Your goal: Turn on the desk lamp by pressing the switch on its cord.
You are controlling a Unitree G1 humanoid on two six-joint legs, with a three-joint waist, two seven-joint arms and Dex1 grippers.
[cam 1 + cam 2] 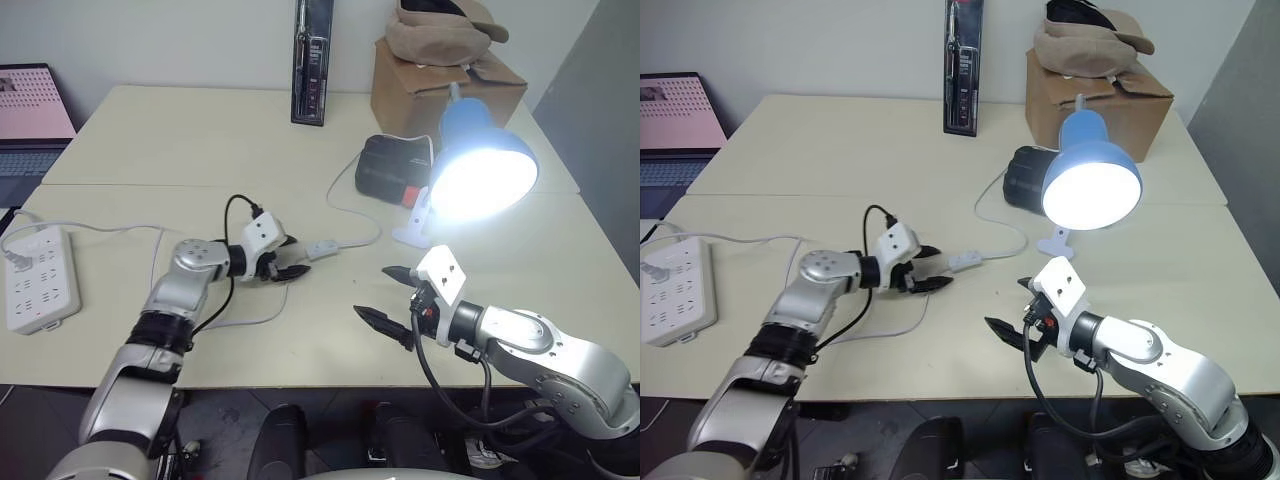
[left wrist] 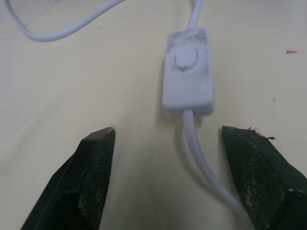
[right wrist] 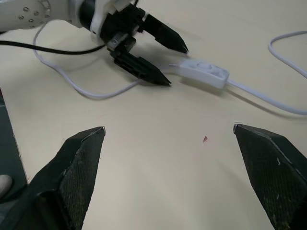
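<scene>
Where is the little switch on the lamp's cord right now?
In the head views the switch lies flat on the table near its middle, just beyond the left gripper's open fingertips, with the lit desk lamp farther back to the right.

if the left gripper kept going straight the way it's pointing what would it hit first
Most likely the small white rectangular inline switch on the thin white cord: it lies just ahead of the open left gripper, roughly between its fingertips.

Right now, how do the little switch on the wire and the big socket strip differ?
The switch is a small block lying mid-table beside the left pincer; the power strip is far larger, at the table's left edge. The switch has one button; the strip has many sockets. Both are white, flat on the table.
</scene>
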